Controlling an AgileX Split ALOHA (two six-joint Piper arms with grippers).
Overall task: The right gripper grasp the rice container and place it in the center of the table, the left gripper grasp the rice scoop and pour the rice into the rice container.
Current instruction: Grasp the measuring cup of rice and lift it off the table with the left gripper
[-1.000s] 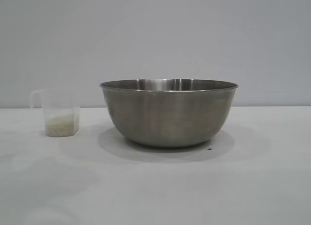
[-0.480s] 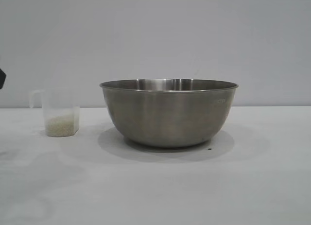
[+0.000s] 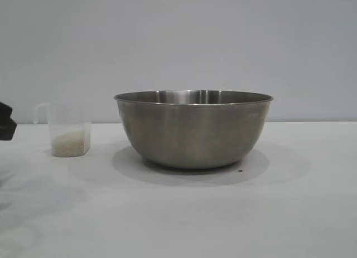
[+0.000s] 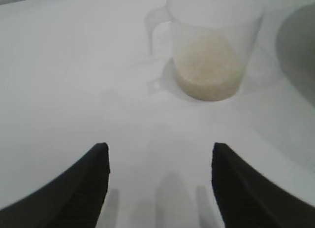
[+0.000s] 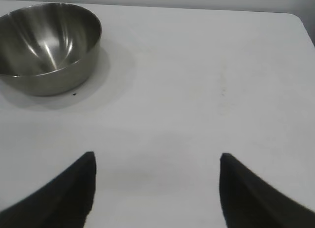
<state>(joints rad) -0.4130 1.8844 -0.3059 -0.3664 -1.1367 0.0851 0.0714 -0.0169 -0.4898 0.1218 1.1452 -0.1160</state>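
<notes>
Rice scoop (image 4: 211, 46) sits just ahead of the left gripper (image 4: 160, 183), whose spread fingers hold nothing above the white table (image 3: 178, 213). Off-white rice (image 3: 70, 142) lies in the scoop's bottom. To its right stands the steel rice container (image 3: 193, 129), mid-table. Well apart, the right gripper (image 5: 156, 188) hangs released, grasping nothing.

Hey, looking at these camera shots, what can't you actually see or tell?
- Left hand: outside view, cut off by the left edge; only a dark bit shows.
- Right hand: missing from the outside view.
- Bowl inside: outside view, hidden by its own wall.
- Cup handle: wrist view, blurred and see-through, outline unclear.
</notes>
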